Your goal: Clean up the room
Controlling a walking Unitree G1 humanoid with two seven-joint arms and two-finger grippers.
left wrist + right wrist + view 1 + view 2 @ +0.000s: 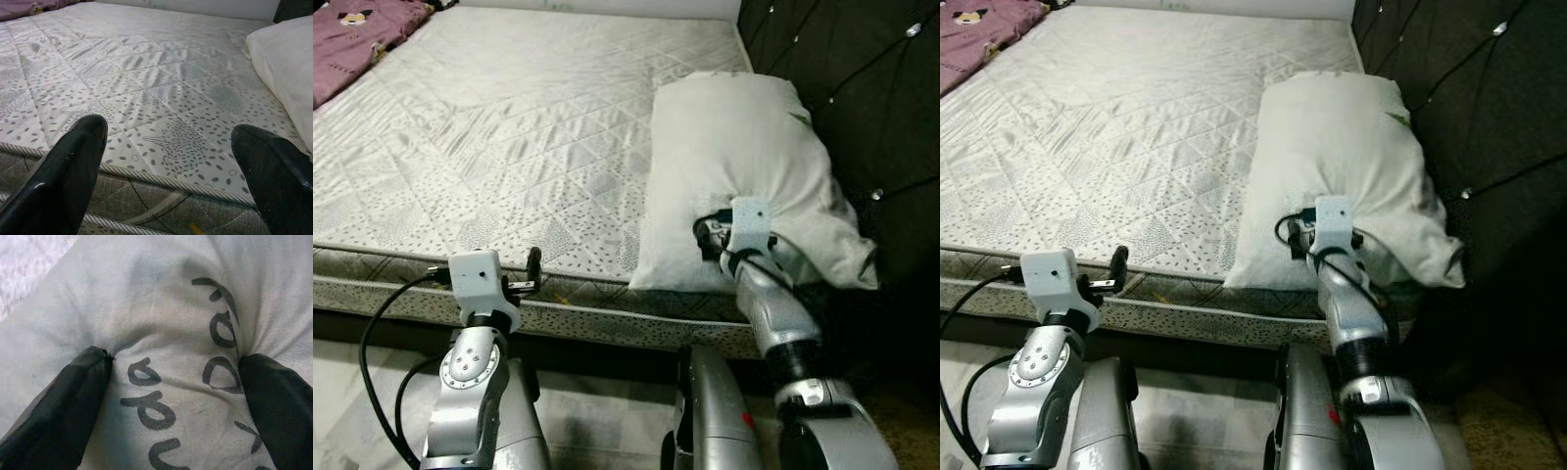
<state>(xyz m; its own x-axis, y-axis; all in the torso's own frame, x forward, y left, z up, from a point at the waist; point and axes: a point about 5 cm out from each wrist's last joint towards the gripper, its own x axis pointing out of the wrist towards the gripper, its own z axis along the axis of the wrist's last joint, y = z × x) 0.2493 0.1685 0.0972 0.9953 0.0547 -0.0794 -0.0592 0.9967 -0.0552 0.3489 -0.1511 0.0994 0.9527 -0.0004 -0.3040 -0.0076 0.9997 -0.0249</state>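
Nearest us, our left pincer [166, 171] hangs apart at the mattress [509, 147] edge. At two o'clock our right pincer [171, 396] pinches the pillow [734, 166] by the headboard [862, 88]; that fabric-only hold may slip, we judge.

A dark quilted headboard with shiny studs [862, 88] stands at 2 o'clock, and pale tiled floor [372, 372] lies at 7 o'clock below the bed edge, beside a brownish mat [911, 431] at 5 o'clock
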